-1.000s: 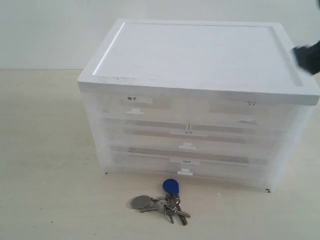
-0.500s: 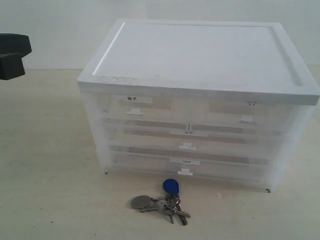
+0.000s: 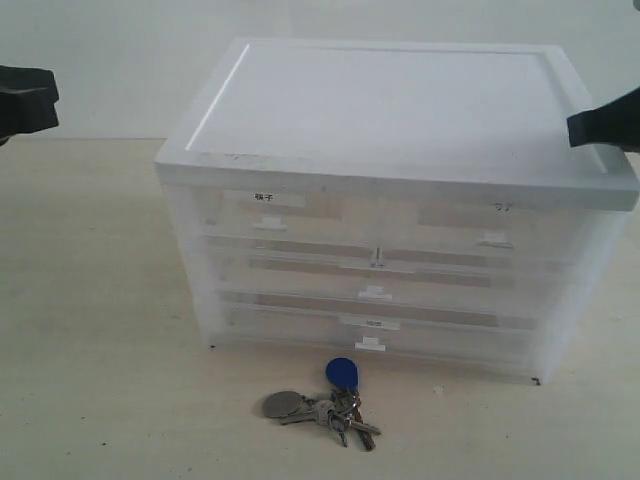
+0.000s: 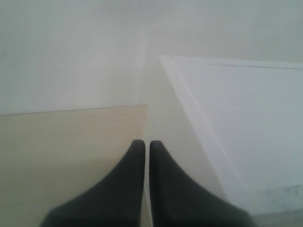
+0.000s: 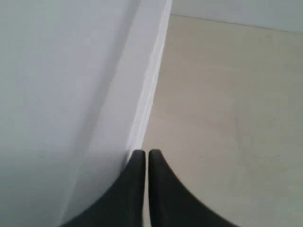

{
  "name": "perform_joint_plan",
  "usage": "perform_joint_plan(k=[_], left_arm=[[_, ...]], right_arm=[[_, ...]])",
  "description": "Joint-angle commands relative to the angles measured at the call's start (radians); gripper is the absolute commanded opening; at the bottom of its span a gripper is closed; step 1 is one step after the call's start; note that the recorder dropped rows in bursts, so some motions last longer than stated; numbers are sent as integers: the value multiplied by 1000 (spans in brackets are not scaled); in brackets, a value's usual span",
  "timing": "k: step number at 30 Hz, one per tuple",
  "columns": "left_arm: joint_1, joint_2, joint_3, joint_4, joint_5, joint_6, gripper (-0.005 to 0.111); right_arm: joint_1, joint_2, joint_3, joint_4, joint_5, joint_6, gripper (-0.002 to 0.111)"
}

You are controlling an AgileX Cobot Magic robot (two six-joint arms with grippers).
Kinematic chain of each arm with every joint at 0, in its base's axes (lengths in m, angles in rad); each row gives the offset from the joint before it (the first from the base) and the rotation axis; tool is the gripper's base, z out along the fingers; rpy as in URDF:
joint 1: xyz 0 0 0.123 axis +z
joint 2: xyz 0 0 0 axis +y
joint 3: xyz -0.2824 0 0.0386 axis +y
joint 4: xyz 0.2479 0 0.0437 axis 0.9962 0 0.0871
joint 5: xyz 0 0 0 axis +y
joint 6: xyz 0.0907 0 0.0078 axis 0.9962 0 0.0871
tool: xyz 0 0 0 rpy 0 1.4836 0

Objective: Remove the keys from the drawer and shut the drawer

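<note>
keys [image 3: 325, 402] on the worktop [image 3: 100, 350] just in front of the cabinet [image 3: 400, 110] — light, loose, slippery metal; pinch at the ring or blue fob [image 3: 341, 373]. drawer [image 3: 480, 228] (cabinet's top row) looks pushed in, label [image 3: 503, 207] too faint to read. left claw [image 4: 142, 143] and right claw [image 5: 142, 152] closed, empty — flanking the cabinet top.

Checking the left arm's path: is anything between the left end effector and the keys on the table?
Nothing visible. The keys lie on the table in front of the drawer unit. The left end effector hangs beside the unit's left side, and only bare tabletop shows between them.
</note>
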Motion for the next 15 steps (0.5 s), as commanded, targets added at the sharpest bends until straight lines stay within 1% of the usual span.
perform_joint_plan(k=[1,2,4,10,12,15], left_arm=[[9,47,-8,-11,-28,23,5],[19,70,-8,-11,-47,46,5],[49,118,-8,-11,-103,38,5],[97,227,-17,-11,-368,14,5],[99,251,-33,-11,-393,11,5],[99,295,-46,-11,-381,-25,5]], right_arm=[[-9,17,-13,115,-68,-168,0],[-9,31,-17,115,-83,-172,0],[-9,63,-33,115,-74,-172,0],[13,136,-73,176,-53,-234,0],[35,140,-90,206,-68,-257,0],[77,149,-113,221,-92,-270,0]])
